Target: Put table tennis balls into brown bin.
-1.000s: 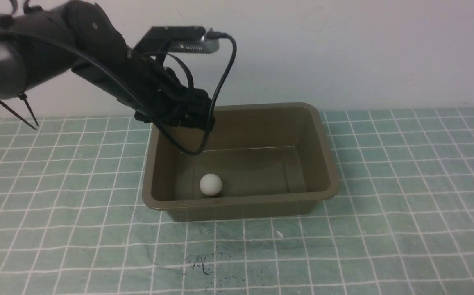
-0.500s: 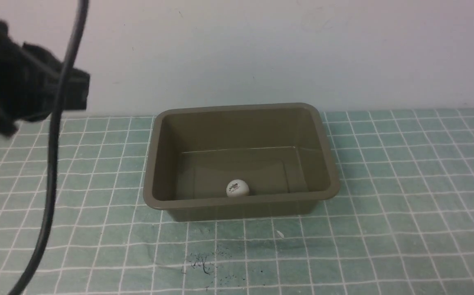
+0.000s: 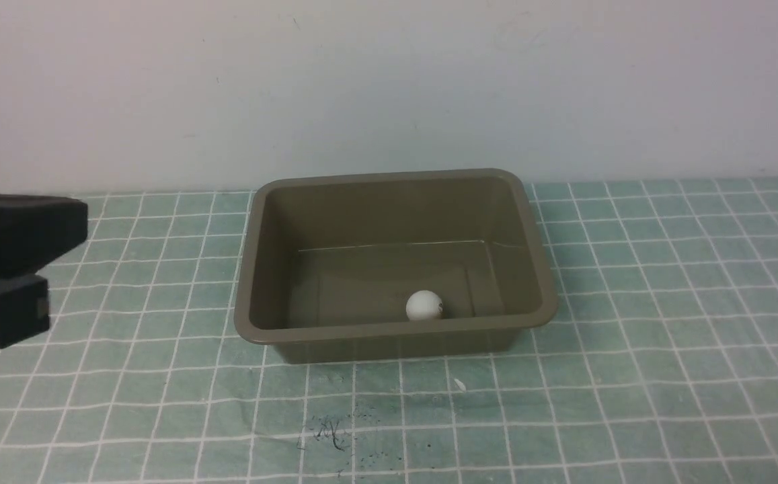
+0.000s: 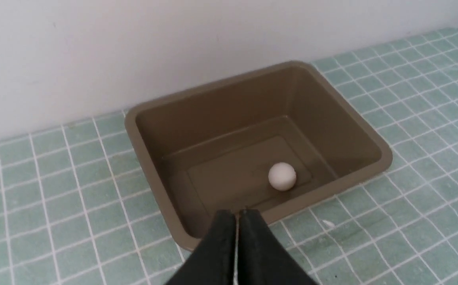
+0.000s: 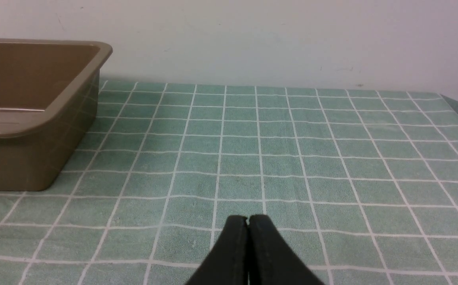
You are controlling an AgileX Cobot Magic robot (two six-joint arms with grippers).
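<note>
Green checked cloth (image 3: 631,336), pale wall (image 3: 389,81) behind. Left pincer (image 4: 236,215): tips pressed together, holding nothing, raised over the cloth well to the left of the brown bin (image 4: 133,126). White ball (image 4: 282,176) lies on the bin floor ahead of those tips, close to the near wall. Right pincer (image 5: 248,219): also closed, holding nothing, low over the cloth; bin well off toward the left arm's side.

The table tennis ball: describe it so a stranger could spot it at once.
On the green checked tablecloth stands an olive-brown bin. Inside, near its front wall and right of middle, lies the table tennis ball. It alone is white and round.
</note>
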